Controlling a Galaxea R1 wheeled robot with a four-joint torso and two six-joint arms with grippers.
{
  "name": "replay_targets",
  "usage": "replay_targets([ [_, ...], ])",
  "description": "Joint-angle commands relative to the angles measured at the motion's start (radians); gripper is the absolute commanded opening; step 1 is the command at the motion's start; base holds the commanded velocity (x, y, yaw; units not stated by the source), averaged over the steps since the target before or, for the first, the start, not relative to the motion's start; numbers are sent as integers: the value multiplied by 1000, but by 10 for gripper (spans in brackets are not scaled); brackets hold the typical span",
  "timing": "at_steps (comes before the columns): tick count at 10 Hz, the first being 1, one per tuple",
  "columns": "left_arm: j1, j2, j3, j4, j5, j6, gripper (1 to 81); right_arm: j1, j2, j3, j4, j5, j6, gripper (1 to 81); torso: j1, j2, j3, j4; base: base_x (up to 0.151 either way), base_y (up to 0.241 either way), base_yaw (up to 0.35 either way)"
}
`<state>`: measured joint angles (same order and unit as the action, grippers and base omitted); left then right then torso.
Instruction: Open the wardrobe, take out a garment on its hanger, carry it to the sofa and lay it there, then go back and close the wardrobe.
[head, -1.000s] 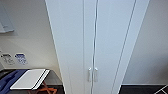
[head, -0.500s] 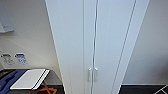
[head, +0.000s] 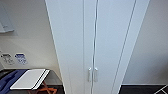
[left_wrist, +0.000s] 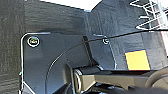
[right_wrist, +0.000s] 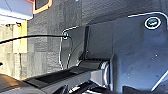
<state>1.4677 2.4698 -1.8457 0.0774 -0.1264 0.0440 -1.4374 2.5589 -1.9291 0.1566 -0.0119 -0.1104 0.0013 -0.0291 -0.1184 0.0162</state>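
The wardrobe (head: 96, 42) stands straight ahead in the head view, tall and white, w/ both doors shut. The seam between the doors runs down the middle, and the two small handles (head: 92, 74) sit side by side at it, low in the view, one on each door. White wall is on both sides of the wardrobe. No garment or hanger can be seen, as the doors are shut.

Left of the wardrobe, near the wall, is a folding stand w/ orange legs (head: 46, 88); a flat white board (head: 28, 78) lies on top of it, and sth blue (head: 7, 80) lies just beside the board at its left edge. On the wall above are two small labels (head: 20, 58). Dark floor (head: 140, 89) shows at the foot of the wardrobe on the right.

Left wrist view: dark carpet (left_wrist: 55, 20), a yellow square (left_wrist: 137, 60) on it, and a white wire frame (left_wrist: 150, 12) at one corner. The robot's own dark plate takes much of the picture. Left claw: cannot tell if spread or pressed together.

Right wrist view: grey carpet (right_wrist: 47, 37), a yellow strip (right_wrist: 20, 37), and an orange-edged object (right_wrist: 42, 5) at one corner. Right claw: cannot tell its state either.
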Motion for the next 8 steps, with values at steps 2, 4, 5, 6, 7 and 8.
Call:
replay_targets([
  [2, -105, -159, 181, 1, 50, -3, 811, 132, -171, 225, 17, -65, 3, 811, 0, 0, 0, 0, 0, 0, 0],
  [4, -137, -215, 255, -2, 51, -4, 811, 182, -247, 334, 15, -62, 5, 811, 0, 0, 0, 0, 0, 0, 0],
  [5, -155, -240, 290, -2, 53, -4, 811, 211, -276, 380, 17, -63, 5, 811, 0, 0, 0, 0, 0, 0, 0],
  [6, -175, -267, 325, -2, 54, -4, 811, 241, -299, 417, 18, -65, 5, 811, 0, 0, 0, 0, 0, 0, 0],
  [7, -193, -287, 353, -2, 57, -4, 811, 269, -313, 441, 18, -68, 5, 811, 0, 0, -1, 0, 0, 0, 0],
  [8, -212, -314, 395, -2, 57, -4, 811, 300, -334, 478, 20, -71, 5, 811, 0, 0, -1, 0, 0, 0, 0],
])
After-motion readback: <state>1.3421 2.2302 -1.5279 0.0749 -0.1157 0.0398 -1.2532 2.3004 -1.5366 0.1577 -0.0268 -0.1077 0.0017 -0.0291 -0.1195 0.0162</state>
